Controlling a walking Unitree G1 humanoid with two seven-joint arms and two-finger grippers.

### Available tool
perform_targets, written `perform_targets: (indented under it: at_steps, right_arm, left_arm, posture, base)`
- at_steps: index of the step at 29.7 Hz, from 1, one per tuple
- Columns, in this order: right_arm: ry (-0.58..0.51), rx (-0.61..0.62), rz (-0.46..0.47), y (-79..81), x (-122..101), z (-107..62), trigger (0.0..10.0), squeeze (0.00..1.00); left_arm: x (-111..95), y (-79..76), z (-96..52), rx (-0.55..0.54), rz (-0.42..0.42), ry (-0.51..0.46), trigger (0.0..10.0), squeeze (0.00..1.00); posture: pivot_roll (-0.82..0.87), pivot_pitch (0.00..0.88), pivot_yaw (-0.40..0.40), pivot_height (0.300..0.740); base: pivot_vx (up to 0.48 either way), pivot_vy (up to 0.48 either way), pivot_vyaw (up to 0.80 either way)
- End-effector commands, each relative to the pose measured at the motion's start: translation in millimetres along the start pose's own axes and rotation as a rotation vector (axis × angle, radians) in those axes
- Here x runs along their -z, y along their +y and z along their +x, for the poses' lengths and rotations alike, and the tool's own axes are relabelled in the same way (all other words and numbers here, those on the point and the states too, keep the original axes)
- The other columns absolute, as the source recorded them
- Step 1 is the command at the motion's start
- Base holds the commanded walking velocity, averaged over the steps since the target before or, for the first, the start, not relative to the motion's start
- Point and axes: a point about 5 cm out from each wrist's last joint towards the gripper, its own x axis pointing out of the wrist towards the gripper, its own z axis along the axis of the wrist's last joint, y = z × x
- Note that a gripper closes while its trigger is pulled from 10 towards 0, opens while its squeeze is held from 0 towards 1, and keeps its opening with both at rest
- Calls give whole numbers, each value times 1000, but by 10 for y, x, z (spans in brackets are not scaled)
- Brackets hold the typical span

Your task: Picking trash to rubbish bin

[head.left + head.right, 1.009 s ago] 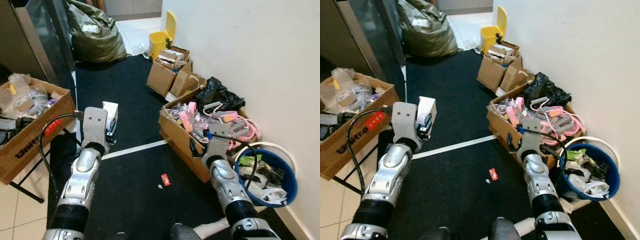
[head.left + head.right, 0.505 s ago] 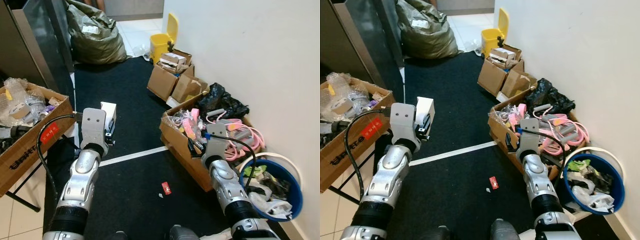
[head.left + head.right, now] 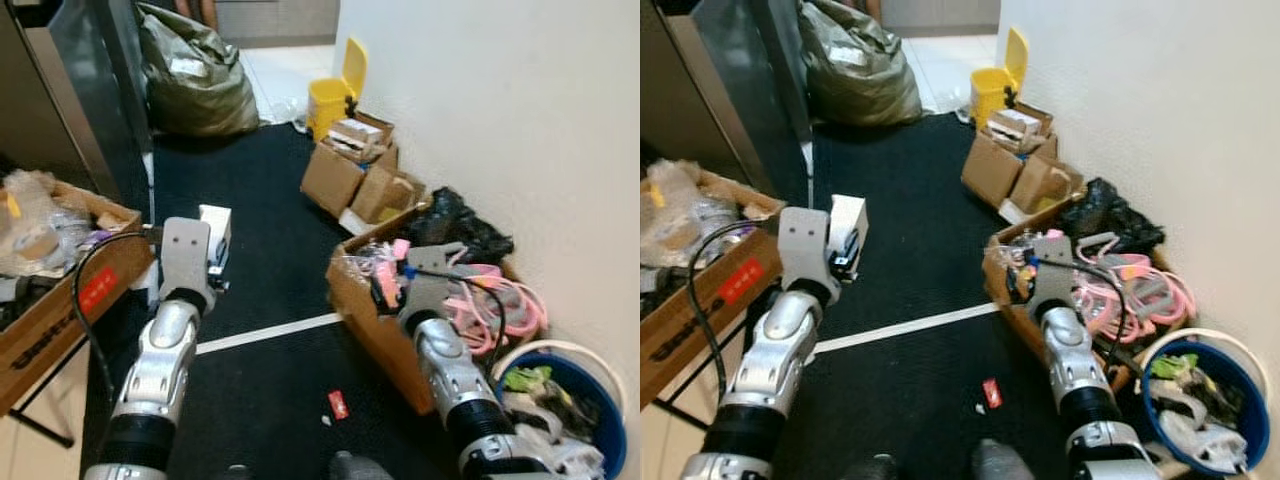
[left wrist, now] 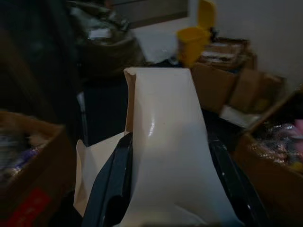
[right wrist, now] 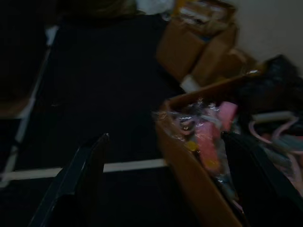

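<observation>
A: Carrying stage, by my read: left gripper [image 4: 165, 189] is clamped on a white carton [image 3: 216, 232], held up over the black mat [image 3: 260, 210] w/ the robot facing down the corridor.

B: And the bin?

A: Two candidates. Blue bucket [image 3: 1250, 420], near right by the wall, already holds scraps. Yellow pedal bin [image 3: 333, 92], far end, lid up. Can't tell which is meant; the bucket is nearer.

B: Next move, then?

A: Likely a turn to the left, keeping the carton in the left gripper. A release too soon would drop it on the mat.

B: Right gripper [image 5: 165, 179]?

A: Fingers spread wide, nothing between them; it hangs over the near-left corner of the long cardboard box of pink items.

B: What do wrist views add?

A: Left wrist view: both black fingers [image 4: 111, 187] pressed on the carton's sides, which the head views only hint at. Right wrist view: dim, but confirms the gap is empty. Head views alone give the bucket and one small red scrap [image 3: 337, 404] on the mat, near centre, not yet collected.
</observation>
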Motion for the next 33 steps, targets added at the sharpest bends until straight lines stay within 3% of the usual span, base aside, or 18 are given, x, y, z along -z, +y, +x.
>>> perform_targets:
  at_steps: [1,33]
  right_arm:
    - [-7,0,2,4,-18,9,10000,0]
    - [-10,-12,-6,13,-35,29,10000,0]
  left_arm:
    - [3,23,-2,-3,11,2,10000,0]
    - [-4,7,5,-4,15,1,10000,0]
  posture:
    - [-49,6,-37,740]
    - [-48,2,-44,740]
  base:
    - [292,0,575]
    - [292,0,640]
